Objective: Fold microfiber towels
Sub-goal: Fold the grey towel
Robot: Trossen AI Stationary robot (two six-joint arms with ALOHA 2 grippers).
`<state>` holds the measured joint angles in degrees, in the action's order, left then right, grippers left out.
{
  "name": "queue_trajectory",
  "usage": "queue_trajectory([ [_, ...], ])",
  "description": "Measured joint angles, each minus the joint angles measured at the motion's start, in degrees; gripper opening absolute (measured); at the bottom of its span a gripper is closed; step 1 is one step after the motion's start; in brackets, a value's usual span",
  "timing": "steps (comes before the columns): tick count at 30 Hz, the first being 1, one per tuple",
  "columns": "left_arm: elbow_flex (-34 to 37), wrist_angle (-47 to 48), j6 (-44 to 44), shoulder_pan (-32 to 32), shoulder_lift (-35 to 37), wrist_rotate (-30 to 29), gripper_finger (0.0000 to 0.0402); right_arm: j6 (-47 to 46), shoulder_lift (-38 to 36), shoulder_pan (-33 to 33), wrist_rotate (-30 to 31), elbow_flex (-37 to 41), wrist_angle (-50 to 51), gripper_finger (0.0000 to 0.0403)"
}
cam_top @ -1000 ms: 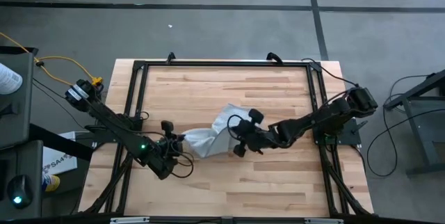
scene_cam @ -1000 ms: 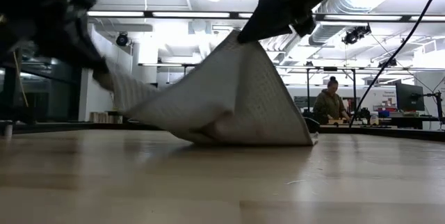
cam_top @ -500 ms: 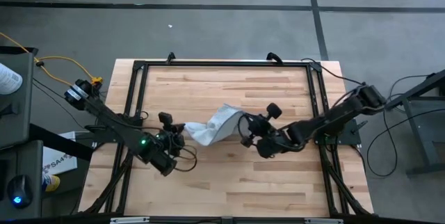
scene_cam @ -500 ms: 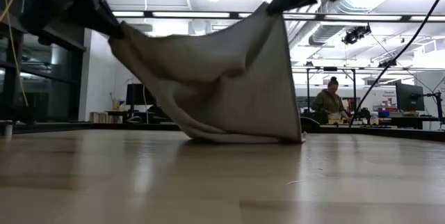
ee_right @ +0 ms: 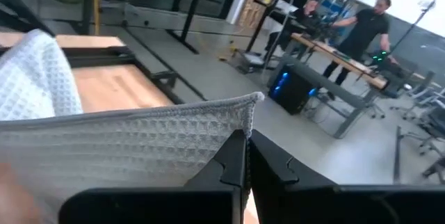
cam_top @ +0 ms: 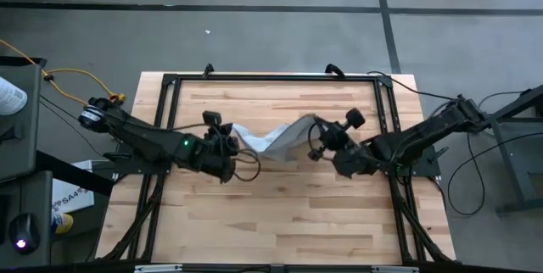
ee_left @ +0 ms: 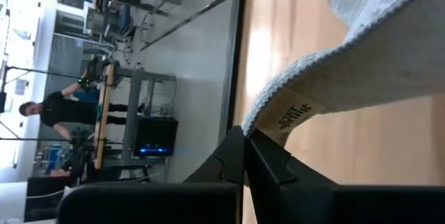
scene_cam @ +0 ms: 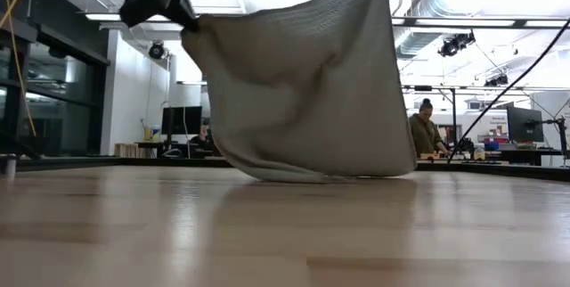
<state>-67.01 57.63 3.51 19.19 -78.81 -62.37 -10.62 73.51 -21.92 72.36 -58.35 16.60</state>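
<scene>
Pinched by a corner in each clamped gripper, left (cam_top: 231, 135) and right (cam_top: 316, 127), the towel (scene_cam: 303, 82) sags between them, soft, light, limp.

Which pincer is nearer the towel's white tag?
Left. The left pincer pinches the towel corner right beside the white tag; the right pincer grips the opposite corner.

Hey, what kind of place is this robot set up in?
Likely a robotics lab or workshop: a wooden tabletop in a black frame on a concrete floor, exposed ceiling ducts and strip lights, and a person at a workbench with monitors behind.
</scene>
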Motion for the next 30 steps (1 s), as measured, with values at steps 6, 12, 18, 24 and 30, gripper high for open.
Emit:
queue_trajectory([
  [6, -5.77, 0.02, -7.50, -3.10, 0.00, 0.00, 0.0000, 5.14, -3.85, 3.80, 0.02, 0.00, 0.02, 0.0004],
  [12, -11.97, 0.04, -15.34, -6.11, 0.00, 0.04, 0.0000, 9.71, -6.50, 7.65, -0.45, 0.00, 0.02, 0.0004],
  [18, -17.72, 0.65, -18.26, -9.97, -0.02, 0.28, 0.0000, 12.39, -8.84, 11.62, -0.23, 0.00, -0.08, 0.0004],
  [24, -20.00, 1.35, -19.88, -12.27, -0.02, 1.49, 0.0000, 15.30, -10.68, 14.70, -0.27, 0.00, -0.83, 0.0004],
  [30, -20.04, -0.24, -24.20, -13.62, -0.02, 1.51, 0.0000, 18.23, -11.01, 16.36, -0.76, 0.00, -2.70, 0.0004],
])
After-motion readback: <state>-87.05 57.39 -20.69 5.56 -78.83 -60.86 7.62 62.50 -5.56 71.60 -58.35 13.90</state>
